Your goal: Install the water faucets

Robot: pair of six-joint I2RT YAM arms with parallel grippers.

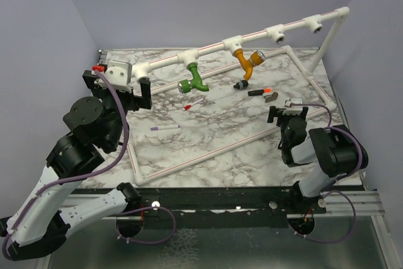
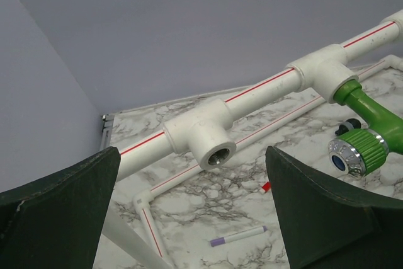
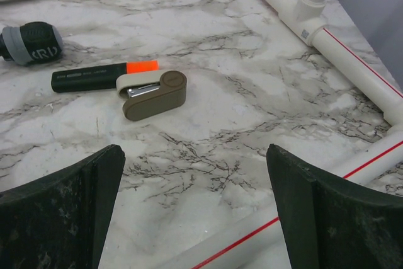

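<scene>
Two curved plastic faucets, green one (image 1: pixel 194 79) and mustard-orange one (image 1: pixel 247 62), seemingly screwed into white red-striped pipe frame (image 1: pixel 211 49); hence left hand (image 1: pixel 119 96), right hand (image 1: pixel 288 114) open, empty.

In the left wrist view the green faucet (image 2: pixel 368 133) runs off the right edge, only its neck and silvery round end showing, and the pipe frame (image 2: pixel 264 86) leaves at the upper right. Both left fingers (image 2: pixel 56 212) are cut by the bottom edge. In the right wrist view a black round part (image 3: pixel 31 42) is clipped by the left edge, its lettering not fully readable, and the right fingers (image 3: pixel 334 212) are cut below. From above, the left gripper (image 1: pixel 121 96) hides the frame's far left end
</scene>
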